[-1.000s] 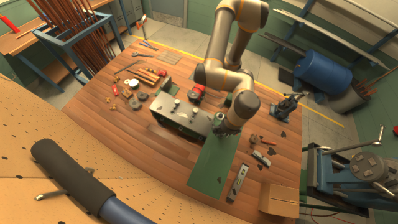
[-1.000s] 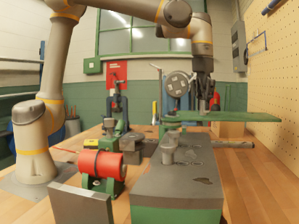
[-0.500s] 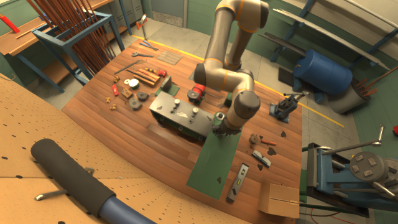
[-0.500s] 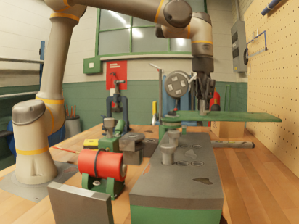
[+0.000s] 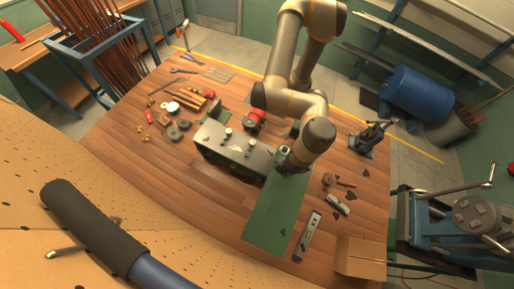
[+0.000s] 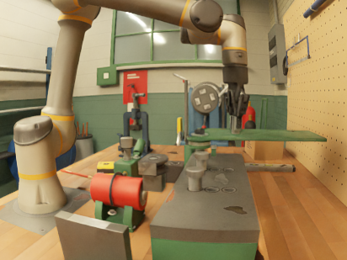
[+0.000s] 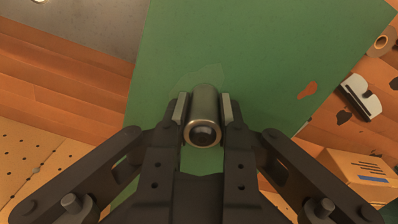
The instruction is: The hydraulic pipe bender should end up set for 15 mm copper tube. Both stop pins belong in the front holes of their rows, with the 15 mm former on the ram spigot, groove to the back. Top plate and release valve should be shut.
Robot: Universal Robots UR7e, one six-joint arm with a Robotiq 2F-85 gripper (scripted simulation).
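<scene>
A short steel handle post [image 7: 202, 106] stands up from the green top plate [image 5: 277, 208], and the pads of my gripper [image 7: 202, 108] are closed on its two sides. The plate is swung out level over the bench beyond the bender's dark grey bed [image 5: 235, 150]. Two stop pins [image 6: 194, 178] stand in the bed's hole rows, one behind the other in the second side camera. The red ram cylinder [image 6: 118, 191] sits on the bed's left side. Grey formers [image 5: 175, 134] lie on the bench beyond the bed, and another [image 6: 152, 163] sits by the ram.
A cardboard box [image 5: 360, 257] sits at the bench's corner, with a spirit level [image 5: 307, 235] beside the plate. A blue vice [image 5: 367, 138] stands near the arm. Small tools and fittings [image 5: 176, 100] are scattered at the far end, and a pegboard wall [image 6: 320, 91] runs alongside.
</scene>
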